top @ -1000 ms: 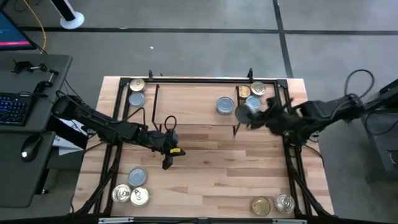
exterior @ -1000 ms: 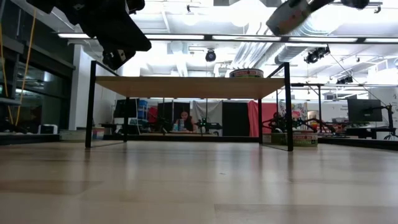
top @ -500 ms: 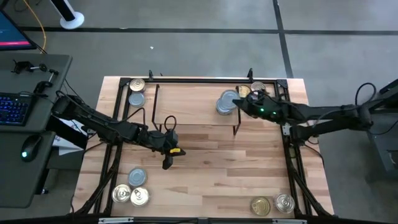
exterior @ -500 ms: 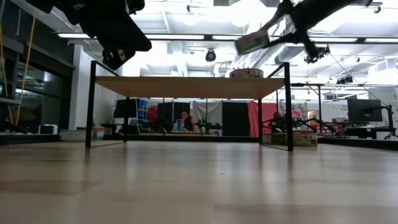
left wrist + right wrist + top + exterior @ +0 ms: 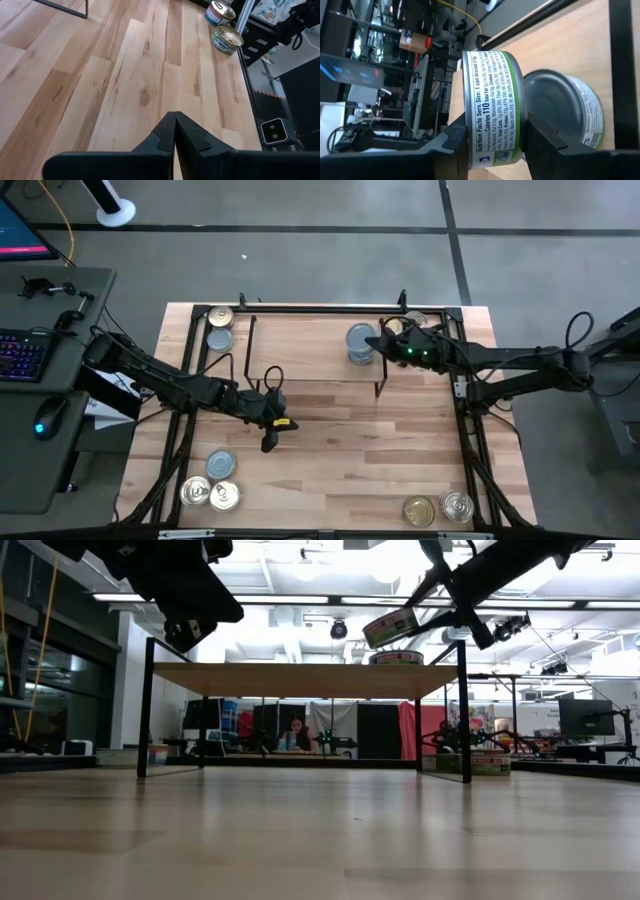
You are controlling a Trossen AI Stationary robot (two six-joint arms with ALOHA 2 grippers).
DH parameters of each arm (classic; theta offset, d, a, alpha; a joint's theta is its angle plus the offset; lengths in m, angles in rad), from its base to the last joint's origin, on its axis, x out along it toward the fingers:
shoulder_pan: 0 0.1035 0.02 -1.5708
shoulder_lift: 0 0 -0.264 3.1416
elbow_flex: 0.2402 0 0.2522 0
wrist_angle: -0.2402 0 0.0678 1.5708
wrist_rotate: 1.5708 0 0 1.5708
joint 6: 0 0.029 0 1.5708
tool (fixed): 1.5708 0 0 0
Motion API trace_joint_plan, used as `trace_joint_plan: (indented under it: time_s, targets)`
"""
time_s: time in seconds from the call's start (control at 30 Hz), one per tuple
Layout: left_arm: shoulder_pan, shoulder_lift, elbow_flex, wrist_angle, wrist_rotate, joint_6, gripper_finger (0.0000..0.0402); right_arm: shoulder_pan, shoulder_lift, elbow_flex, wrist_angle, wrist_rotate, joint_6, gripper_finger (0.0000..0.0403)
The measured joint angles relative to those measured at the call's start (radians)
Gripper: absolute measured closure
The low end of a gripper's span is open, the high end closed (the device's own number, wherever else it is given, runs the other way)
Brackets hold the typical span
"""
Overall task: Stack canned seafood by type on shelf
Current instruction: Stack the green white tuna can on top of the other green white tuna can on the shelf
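The green-labelled tin is sitting clamped by its flat ends between the fingers of the right tool, which is hanging above the far right part of the shelf. Just beneath and beside it, a second tin is resting on the shelf board; in the right wrist view its grey top is showing close behind the held tin, and whether the two are touching cannot be told. The shelf's black wire leg is standing just right of this spot. More tins are sitting on the tabletop: a pair at the far left corner, three at the near left, two at the near right, and some at the far right partly hidden by the right arm. The left tool is hanging over the middle of the tabletop, its fingers pressed together and holding nothing.
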Motion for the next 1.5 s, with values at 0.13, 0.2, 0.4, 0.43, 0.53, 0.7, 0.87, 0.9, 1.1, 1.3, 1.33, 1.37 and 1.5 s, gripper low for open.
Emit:
trace_joint_plan:
  time_s: [0.13,0.2,0.4,0.43,0.53,0.7,0.87,0.9,1.1,1.3,1.33,1.37,1.5]
  targets:
    - [0.000,0.000,0.000,-0.001,0.000,0.001,0.0401,0.000,0.000,0.000,-0.023,0.005,0.010,0.0277]
    - [0.000,0.000,0.000,-0.002,0.000,0.001,0.0402,0.000,0.000,0.000,-0.043,0.005,0.041,0.0277]
    - [0.000,0.000,0.000,-0.007,0.000,0.001,0.0402,0.000,0.001,0.001,-0.083,0.008,0.000,0.0276]
    - [0.000,0.000,0.000,-0.007,0.000,0.002,0.0402,0.000,0.001,0.001,-0.084,0.008,-0.001,0.0276]
    - [0.000,0.000,0.000,-0.008,0.000,0.001,0.0401,0.000,0.001,0.001,-0.087,0.025,0.023,0.0276]
    - [0.000,0.000,0.000,-0.008,0.000,0.001,0.0401,0.000,0.001,0.001,-0.089,0.031,0.051,0.0272]
    - [0.000,0.000,0.000,-0.008,0.000,0.003,0.0402,0.000,0.001,0.001,-0.089,0.008,0.045,0.0243]
    - [0.000,0.000,0.000,-0.008,0.000,0.003,0.0402,0.000,0.001,0.001,-0.090,0.007,0.045,0.0235]
    - [0.000,0.000,0.000,-0.008,0.000,0.003,0.0402,0.000,0.006,0.001,-0.085,0.002,0.044,0.0178]
    - [0.000,0.000,0.000,-0.008,0.000,0.003,0.0401,0.000,0.061,0.001,0.024,-0.058,0.011,0.0142]
    - [0.000,0.000,0.000,-0.010,0.000,0.003,0.0402,0.000,0.072,0.001,0.047,-0.072,-0.008,0.0141]
    - [0.000,0.000,0.000,-0.009,0.000,0.003,0.0402,0.000,0.081,0.002,0.058,-0.084,-0.027,0.0140]
    - [0.000,0.000,0.000,-0.009,0.000,0.001,0.0401,0.000,0.090,0.002,0.052,-0.100,-0.030,0.0139]
